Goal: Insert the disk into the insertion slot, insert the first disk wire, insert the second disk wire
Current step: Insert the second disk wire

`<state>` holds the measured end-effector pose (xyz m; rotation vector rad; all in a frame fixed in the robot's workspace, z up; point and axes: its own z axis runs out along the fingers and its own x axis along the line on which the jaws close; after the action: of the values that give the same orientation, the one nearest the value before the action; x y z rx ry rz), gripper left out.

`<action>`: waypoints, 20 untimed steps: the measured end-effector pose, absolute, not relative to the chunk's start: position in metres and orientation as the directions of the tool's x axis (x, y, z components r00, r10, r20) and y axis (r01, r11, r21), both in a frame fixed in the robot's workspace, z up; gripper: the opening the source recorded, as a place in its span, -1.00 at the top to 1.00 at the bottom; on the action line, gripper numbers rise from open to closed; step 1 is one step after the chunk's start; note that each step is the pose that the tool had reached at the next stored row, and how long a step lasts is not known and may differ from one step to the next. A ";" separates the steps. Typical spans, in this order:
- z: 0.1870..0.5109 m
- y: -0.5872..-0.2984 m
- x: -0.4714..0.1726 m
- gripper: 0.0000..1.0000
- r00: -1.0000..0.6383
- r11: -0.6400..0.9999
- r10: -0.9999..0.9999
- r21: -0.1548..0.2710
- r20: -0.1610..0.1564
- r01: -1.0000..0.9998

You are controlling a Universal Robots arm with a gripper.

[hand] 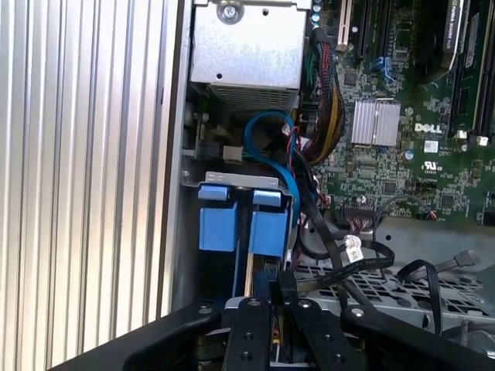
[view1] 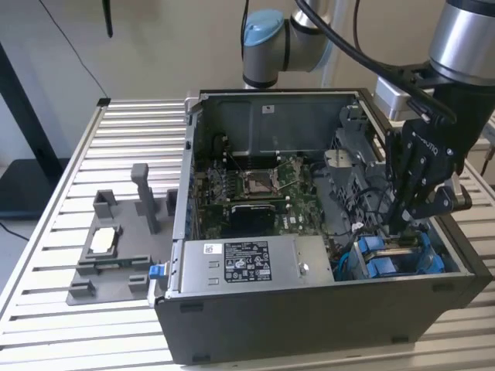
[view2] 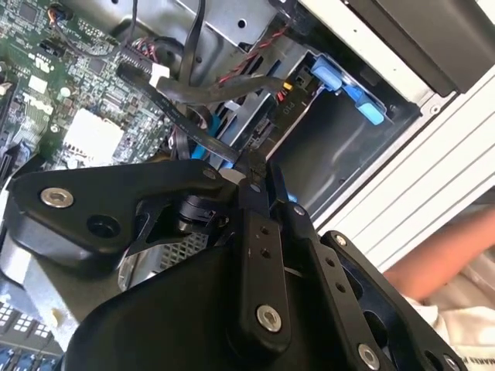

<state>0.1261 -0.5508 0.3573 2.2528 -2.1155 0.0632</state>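
My gripper [view1: 402,224] reaches down into the dark grey computer case [view1: 309,317] at the exterior view's right, just above the insertion slot [hand: 232,179]. Blue carrier tabs of the disk [hand: 269,230] sit inside that metal cage; its silver body is hidden. In both wrist views the fingers stand close together. In the second wrist view my gripper [view2: 255,164] pinches the dark end of a disk wire, where a blue cable [view2: 207,145] and a flat black cable [view2: 182,93] meet. In the first wrist view my gripper [hand: 276,286] hangs over the gap beside the blue tabs.
The silver power-supply box [view1: 247,263] fills the case's front, with the green motherboard [view1: 263,185] behind it. A grey fixture [view1: 116,247] stands on the slatted table at the exterior view's left. Loose cables [hand: 332,247] run beside the cage. A person's arm [view2: 441,259] is outside the case.
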 end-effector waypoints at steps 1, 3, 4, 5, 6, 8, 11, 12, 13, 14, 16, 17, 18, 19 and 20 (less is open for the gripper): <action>0.357 -0.551 0.126 0.68 0.063 -0.063 -0.996 0.009 0.064 -0.998; 0.357 -0.551 0.127 0.68 0.063 -0.063 -0.996 0.009 0.064 -0.998; 0.356 -0.551 0.128 0.68 0.063 -0.063 -0.996 0.009 0.064 -0.998; 0.356 -0.551 0.129 0.68 0.063 -0.063 -0.996 0.009 0.064 -0.998; 0.356 -0.551 0.129 0.68 0.064 -0.063 -0.996 0.009 0.064 -0.998; 0.355 -0.551 0.130 0.68 0.064 -0.064 -0.996 0.009 0.064 -0.998; 0.353 -0.551 0.132 0.68 0.065 -0.065 -0.996 0.007 0.063 -0.998; 0.352 -0.551 0.133 0.68 0.066 -0.065 -0.996 0.006 0.063 -0.998; 0.351 -0.551 0.133 0.68 0.066 -0.066 -0.996 0.006 0.063 -0.998; 0.350 -0.551 0.134 0.68 0.066 -0.066 -0.996 0.006 0.063 -0.998; 0.349 -0.551 0.135 0.68 0.066 -0.066 -0.996 0.005 0.063 -0.998; 0.349 -0.551 0.136 0.68 0.066 -0.066 -0.996 0.005 0.063 -0.998; 0.348 -0.551 0.136 0.68 0.066 -0.066 -0.996 0.005 0.063 -0.998; 0.348 -0.551 0.136 0.68 0.066 -0.066 -0.996 0.005 0.063 -0.998; 0.347 -0.551 0.136 0.68 0.066 -0.066 -0.996 0.005 0.063 -0.998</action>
<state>0.1365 -0.5509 0.3470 2.2595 -2.1141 0.0660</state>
